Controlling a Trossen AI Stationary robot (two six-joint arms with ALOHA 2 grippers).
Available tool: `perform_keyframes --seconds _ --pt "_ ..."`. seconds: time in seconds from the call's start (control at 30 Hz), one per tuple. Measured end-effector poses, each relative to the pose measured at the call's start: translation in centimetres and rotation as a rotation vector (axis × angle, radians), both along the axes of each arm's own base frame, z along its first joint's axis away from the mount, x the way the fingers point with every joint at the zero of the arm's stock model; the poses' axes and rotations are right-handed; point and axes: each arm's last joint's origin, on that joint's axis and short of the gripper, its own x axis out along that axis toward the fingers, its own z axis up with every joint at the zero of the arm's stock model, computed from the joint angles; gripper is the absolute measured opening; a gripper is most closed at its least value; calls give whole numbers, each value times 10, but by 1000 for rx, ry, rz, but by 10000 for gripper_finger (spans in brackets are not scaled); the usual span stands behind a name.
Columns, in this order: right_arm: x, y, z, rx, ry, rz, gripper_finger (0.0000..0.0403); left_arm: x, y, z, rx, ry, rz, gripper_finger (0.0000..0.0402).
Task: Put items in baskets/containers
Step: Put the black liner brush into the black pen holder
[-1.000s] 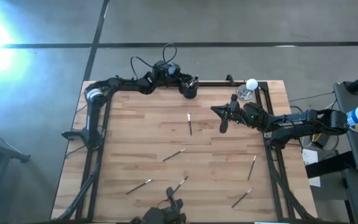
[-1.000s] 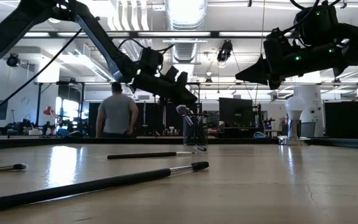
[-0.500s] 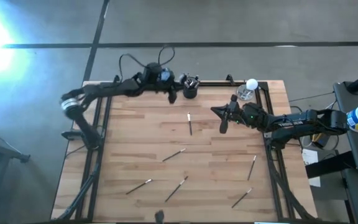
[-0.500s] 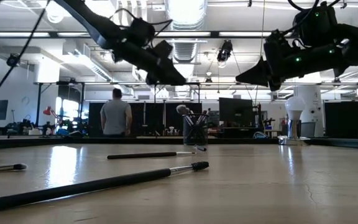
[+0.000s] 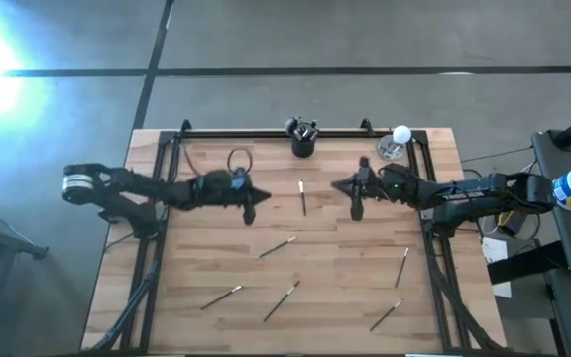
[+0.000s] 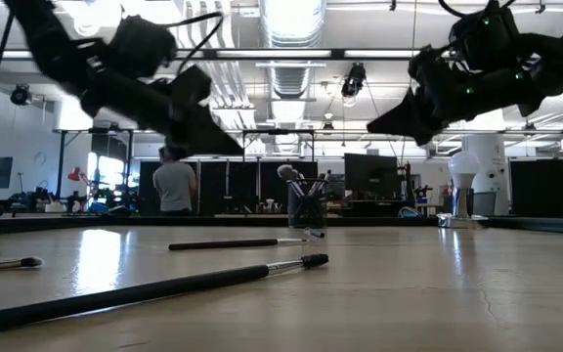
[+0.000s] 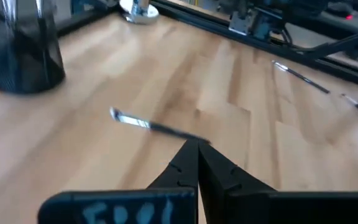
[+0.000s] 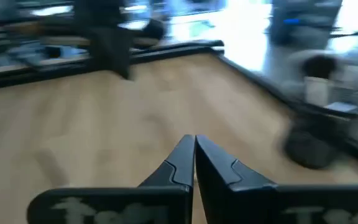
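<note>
The black cup [image 5: 303, 141] stands at the table's far edge with several brushes upright in it; it also shows in the low view [image 6: 308, 207] and the left wrist view [image 7: 20, 53]. Several loose brushes lie flat on the wood, one [image 5: 303, 197] between the two grippers and others nearer [image 5: 278, 247] [image 5: 222, 296] [image 5: 283, 299] [image 5: 402, 266] [image 5: 385, 314]. My left gripper [image 5: 249, 205] hovers left of the middle brush [image 7: 148, 124], shut and empty [image 7: 197, 149]. My right gripper [image 5: 357, 205] hovers right of that brush, shut and empty [image 8: 194, 144].
A small shiny dish with a white ball [image 5: 396, 145] sits at the far right corner. Dark rails [image 5: 246, 132] run along the far edge and both sides of the table. In the low view a long brush [image 6: 154, 288] lies close by, and a person [image 6: 175, 186] stands in the room beyond.
My left gripper has drawn away from the cup at the far edge, swinging toward the table's near and left side and dropping lower; it now hangs over the wood left of the middle brush. My right gripper has stayed nearly in place.
</note>
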Motion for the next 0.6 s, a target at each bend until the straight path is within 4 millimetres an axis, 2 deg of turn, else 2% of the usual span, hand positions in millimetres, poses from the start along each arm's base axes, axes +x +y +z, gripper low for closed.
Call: perform_keyframes --seconds 0.2,0.37,0.6 --pt "26 26 -5 41 101 192 19 -16 -16 -22 -75 -1 -2 2" --pt "58 46 -18 62 192 302 61 -16 -21 -23 -66 6 -12 5" --pt "97 49 -40 107 274 412 123 -16 -23 -23 -64 9 -21 12"
